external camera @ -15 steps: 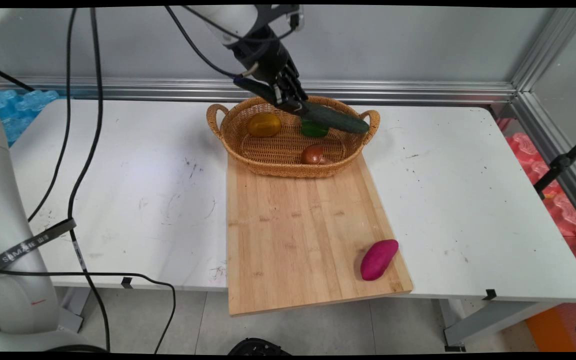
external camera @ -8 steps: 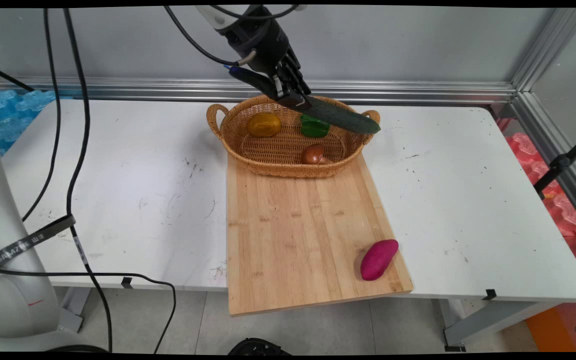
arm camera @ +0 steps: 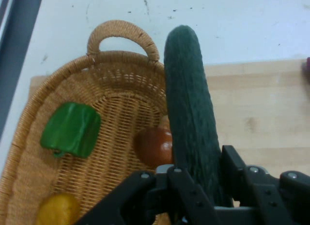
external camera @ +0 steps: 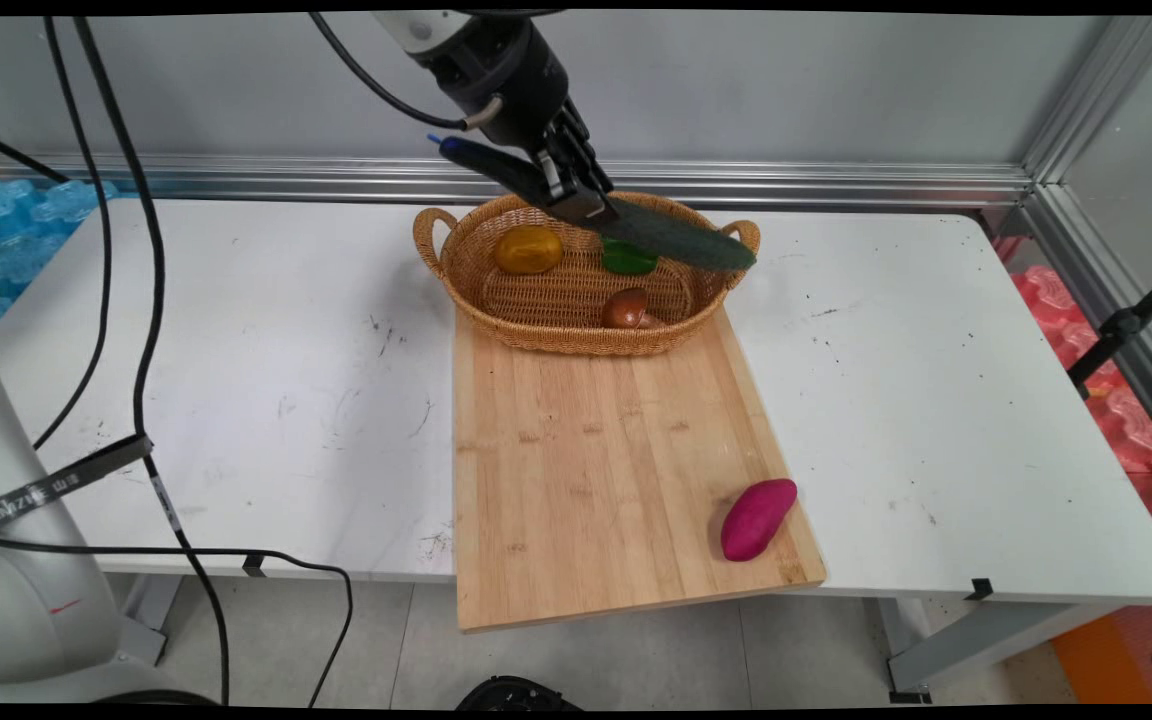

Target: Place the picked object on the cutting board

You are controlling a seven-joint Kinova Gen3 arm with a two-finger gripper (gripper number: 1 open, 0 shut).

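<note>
White table [external camera: 936,400] carries your wooden cutting board [external camera: 596,460], its near edge overhanging the table's front; a wicker basket [external camera: 546,315] sits at the board's far end, partly on it; your gripper [external camera: 576,195] hangs above the basket's rear rim, jaws closed on a dark green cucumber [external camera: 681,238], gripped near one end, clear of the basket and slanting down toward its right handle; in the basket you have a yellow fruit [external camera: 528,249] at the left, a green pepper [external camera: 628,258] at the rear, partly under the cucumber, and a brown onion [external camera: 626,308] at the front; a purple sweet potato [external camera: 757,518] lies near the board's near right corner.
</note>
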